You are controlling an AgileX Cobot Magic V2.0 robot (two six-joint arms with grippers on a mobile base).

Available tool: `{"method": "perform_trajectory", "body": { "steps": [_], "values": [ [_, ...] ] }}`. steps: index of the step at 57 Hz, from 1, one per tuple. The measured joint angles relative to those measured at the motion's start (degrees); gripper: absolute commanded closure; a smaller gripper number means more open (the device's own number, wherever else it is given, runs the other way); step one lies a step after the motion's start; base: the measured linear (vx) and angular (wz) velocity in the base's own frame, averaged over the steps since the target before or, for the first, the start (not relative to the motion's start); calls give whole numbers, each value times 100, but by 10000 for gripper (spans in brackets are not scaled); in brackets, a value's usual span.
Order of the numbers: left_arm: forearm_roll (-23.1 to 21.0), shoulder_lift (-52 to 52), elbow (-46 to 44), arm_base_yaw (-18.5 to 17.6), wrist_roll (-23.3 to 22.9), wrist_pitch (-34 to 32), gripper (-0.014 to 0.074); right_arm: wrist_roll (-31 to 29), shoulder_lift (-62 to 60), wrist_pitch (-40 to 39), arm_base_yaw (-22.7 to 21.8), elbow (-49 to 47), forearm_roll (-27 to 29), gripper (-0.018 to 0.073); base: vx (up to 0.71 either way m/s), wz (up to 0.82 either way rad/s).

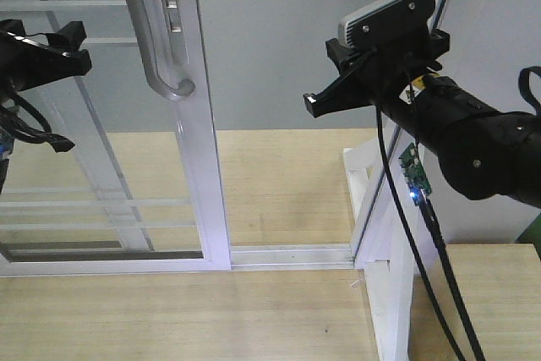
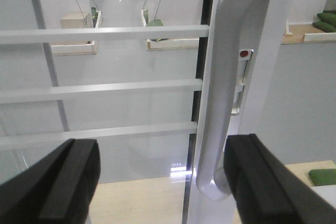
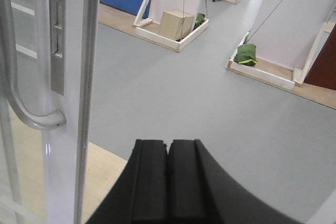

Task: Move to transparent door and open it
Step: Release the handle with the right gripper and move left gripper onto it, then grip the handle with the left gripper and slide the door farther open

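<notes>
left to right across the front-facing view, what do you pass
left gripper → pull handle → edge stile of the transparent door → grey floor through the opening → right gripper → right arm

Transparent door [image 1: 199, 166], upright in its track and slid partway open.

It is a tall clear-glass panel in a white frame, crossed by thin white horizontal bars [image 2: 105, 90] in groups high and low. A curved pale-grey pull handle [image 1: 138, 23] runs down the edge stile and hooks back into it at its lower end. Just beside the handle sits a narrow lock plate [image 1: 172, 10] with a small red dot. Right of the stile is an open gap, with the bottom track [image 1: 292, 254] bare and grey floor visible beyond.
</notes>
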Motion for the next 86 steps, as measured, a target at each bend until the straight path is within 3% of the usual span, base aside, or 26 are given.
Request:
{"method": "perform_trajectory", "body": {
  "steps": [23, 32, 47, 75, 79, 86],
  "values": [
    [120, 1322, -639, 0, -239, -570, 22, 0, -118, -233, 0, 124, 14, 566, 0, 0],
    [158, 1684, -991, 0, -371, -600, 59, -85, -118, -251, 0, 124, 14, 566, 0, 0],
    [575, 2115, -1637, 0, -821, -599, 94, -261, -118, -254, 0, 124, 18, 566, 0, 0],
    [594, 2860, -2528, 0, -905, -443, 103, -266, -118, -254, 0, 124, 18, 566, 0, 0],
    [594, 2915, -2586, 0, -905, -382, 157, -266, -118, -254, 0, 124, 18, 566, 0, 0],
    [623, 2921, -2590, -7, -905, -293, 379, -266, -118, -254, 0, 124, 18, 566, 0, 0]
  ]
}}
